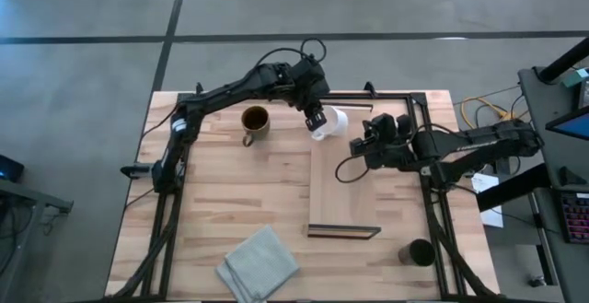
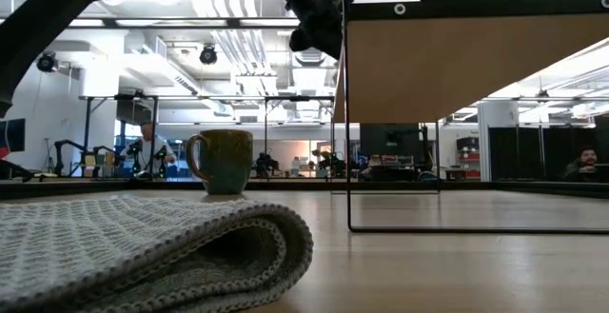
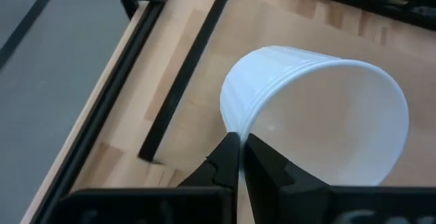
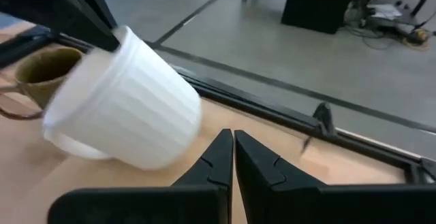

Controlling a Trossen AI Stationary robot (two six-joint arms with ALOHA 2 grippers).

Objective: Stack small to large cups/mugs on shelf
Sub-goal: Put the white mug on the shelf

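My left gripper [image 1: 317,117] is over the far end of the light-wood shelf [image 1: 343,188] and is shut on a white ribbed mug [image 1: 331,123]. The mug also shows in the left wrist view [image 3: 313,108] and the right wrist view [image 4: 126,101]. My right gripper [image 1: 362,144] is shut and empty, just to the right of the mug, over the shelf's far end. An olive-brown handled mug [image 1: 255,121] stands upright on the table left of the shelf. A dark cup [image 1: 420,252] stands at the table's near right corner. My left gripper holds the white mug by its rim [image 3: 235,125], with one finger [image 3: 221,159] outside the wall and the other [image 3: 269,163] inside. The fingers come from above and from the table's left, slanting down. The mug is tilted, its mouth turned sideways. I cannot tell whether it touches the shelf.
A folded grey cloth [image 1: 260,264] lies at the table's near edge, left of the shelf, and fills the foreground of the low view [image 2: 143,246]. A dark frame [image 1: 409,96] runs along the table's far and right edges. The shelf board shows raised in the low view [image 2: 466,56].
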